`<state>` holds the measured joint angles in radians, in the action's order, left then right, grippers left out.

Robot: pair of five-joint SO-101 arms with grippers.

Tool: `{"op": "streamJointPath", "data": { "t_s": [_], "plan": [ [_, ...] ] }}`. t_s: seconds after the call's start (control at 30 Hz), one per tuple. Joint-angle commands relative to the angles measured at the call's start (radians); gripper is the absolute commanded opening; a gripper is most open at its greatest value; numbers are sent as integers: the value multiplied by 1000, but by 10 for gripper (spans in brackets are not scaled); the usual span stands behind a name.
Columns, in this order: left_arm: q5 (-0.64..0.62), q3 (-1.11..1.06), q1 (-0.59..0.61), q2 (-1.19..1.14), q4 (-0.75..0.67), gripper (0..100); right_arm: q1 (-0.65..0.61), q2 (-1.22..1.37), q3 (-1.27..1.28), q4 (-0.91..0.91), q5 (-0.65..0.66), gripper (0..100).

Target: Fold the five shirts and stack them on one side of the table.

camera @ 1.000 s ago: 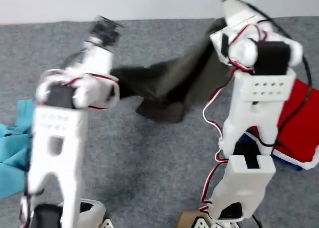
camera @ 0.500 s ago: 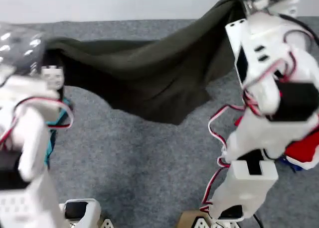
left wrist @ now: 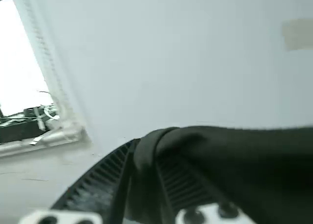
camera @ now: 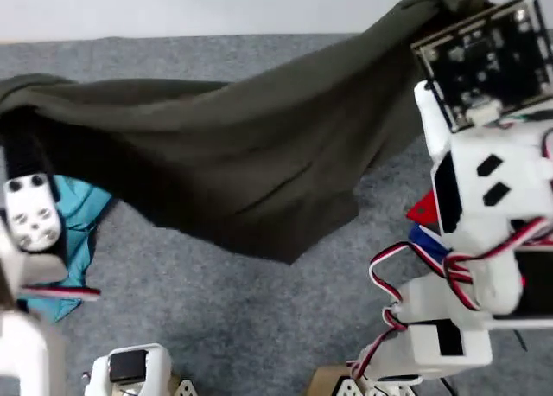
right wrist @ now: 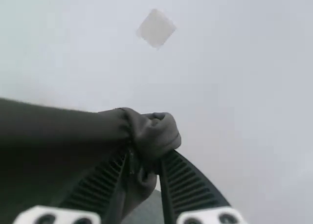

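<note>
My left jaws clamped on bunched edge of dark green shirt (camera: pixel 233 171), cloth pinched between ridged pads (left wrist: pixel 110 172). My right jaws likewise closed tight on other bunched corner. High view: shirt hangs stretched from left edge to upper right corner, sagging at centre over grey worktop (camera: pixel 259 335). Teal shirt (camera: pixel 73 214) lies at left, below its end. Red shirt (camera: pixel 423 210) at right, beside my right arm.

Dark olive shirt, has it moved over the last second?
Yes: the dark olive shirt has stretched leftward, its end now above the teal shirt.
</note>
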<state>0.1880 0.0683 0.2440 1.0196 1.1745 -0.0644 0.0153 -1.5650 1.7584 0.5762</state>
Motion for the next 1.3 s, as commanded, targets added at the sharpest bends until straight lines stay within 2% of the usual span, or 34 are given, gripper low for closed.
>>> {"op": "streamJointPath", "data": {
  "t_s": [0.0, 0.13, 0.33, 0.57, 0.73, 0.93, 1.07, 1.13, 1.27],
  "plan": [
    [5, 27, 77, 18, -52, 5, -53, -56, 158, 38, 11, 10],
    [3, 7, 164, 3, -121, 5, -171, -111, 423, 36, 11, 10],
    [-2, -170, 130, -184, -262, 5, -275, -88, 779, 25, 5, 10],
    [5, -348, -31, -571, -496, 5, -272, 74, 1046, -189, 5, 10],
    [5, -344, -48, -888, -690, 5, -194, 234, 1062, -418, 5, 10],
    [0, -252, -37, -1025, -701, 13, -119, 298, 1060, -536, 8, 10],
    [-8, -246, -38, -1025, -700, 107, -102, 318, 1060, -536, 11, 10],
    [-25, -234, -34, -1023, -697, 119, -102, 328, 1060, -536, 9, 10],
    [-23, -105, -29, -1023, -557, 123, -107, 344, 1060, -536, 9, 10]
  ]
}}
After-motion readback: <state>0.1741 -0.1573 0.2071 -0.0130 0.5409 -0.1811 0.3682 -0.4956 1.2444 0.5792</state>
